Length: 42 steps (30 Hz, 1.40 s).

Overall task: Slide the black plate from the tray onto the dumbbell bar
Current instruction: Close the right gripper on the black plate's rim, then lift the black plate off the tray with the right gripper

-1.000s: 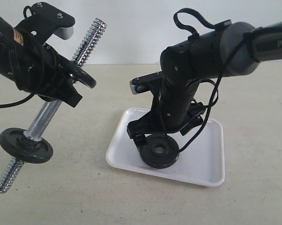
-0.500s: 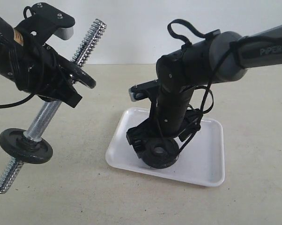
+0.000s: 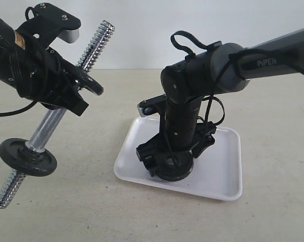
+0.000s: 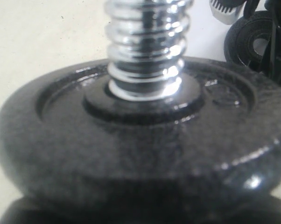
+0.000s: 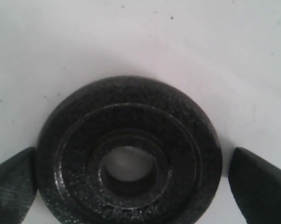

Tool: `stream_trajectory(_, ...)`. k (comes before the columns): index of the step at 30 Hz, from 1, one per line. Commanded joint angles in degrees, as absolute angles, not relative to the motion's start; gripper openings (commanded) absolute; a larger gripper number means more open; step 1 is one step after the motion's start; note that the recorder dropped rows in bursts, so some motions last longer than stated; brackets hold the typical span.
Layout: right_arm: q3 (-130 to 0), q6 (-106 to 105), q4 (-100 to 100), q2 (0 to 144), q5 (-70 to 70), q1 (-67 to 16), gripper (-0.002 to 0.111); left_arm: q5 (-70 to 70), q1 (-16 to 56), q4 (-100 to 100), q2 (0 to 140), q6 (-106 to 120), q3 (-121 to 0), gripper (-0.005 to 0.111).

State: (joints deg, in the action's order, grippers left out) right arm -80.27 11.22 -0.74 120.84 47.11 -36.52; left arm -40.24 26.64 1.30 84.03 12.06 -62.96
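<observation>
The black plate [image 3: 173, 170] [image 5: 131, 116] lies flat in the white tray [image 3: 222, 171] [image 5: 131, 37]. My right gripper [image 3: 174, 156] [image 5: 136, 182] is down over it and open. One of its fingers [image 5: 12, 184] is at the plate's rim, the other a little off it on the opposite side. My left gripper [image 3: 66, 101] is shut on the dumbbell bar [image 3: 51, 121] [image 4: 145, 42], which hangs tilted above the table. A black disc [image 3: 28, 157] sits low on the bar, and another disc [image 3: 89, 80] [image 4: 140, 140] is by the gripper, hiding its jaws in the left wrist view.
The tray rests on a beige table [image 3: 66, 212]. The bar's upper threaded end [image 3: 102, 33] points up and to the right, towards the white back wall. The right arm's cables [image 3: 212, 113] loop above the tray.
My right arm has leaned left and lowered, bringing the gripper down round the black plate in the tray. The left arm and the bar have stayed still.
</observation>
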Motion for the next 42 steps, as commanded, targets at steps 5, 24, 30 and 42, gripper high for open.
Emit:
stream_trajectory(5, -80.1, 11.1, 0.0, 121.4, 48.0, -36.5, 0.104, -34.6, 26.7, 2.4, 80.7, 12.0, -65.3, 0.004)
stream_trajectory(24, -80.1, 9.7, -0.3, 121.4, 44.8, -36.5, 0.068, -34.8, 26.7, 2.4, 80.7, 12.0, -65.3, 0.004)
stream_trajectory(30, -80.1, 9.7, 0.0, 121.4, 44.4, -36.5, 0.023, -34.8, 26.7, 2.4, 80.7, 12.0, -65.3, 0.004)
stream_trajectory(42, -80.1, 9.9, 0.0, 121.4, 44.0, -36.5, 0.0, -34.9, 26.7, 2.4, 80.7, 12.0, -65.3, 0.004)
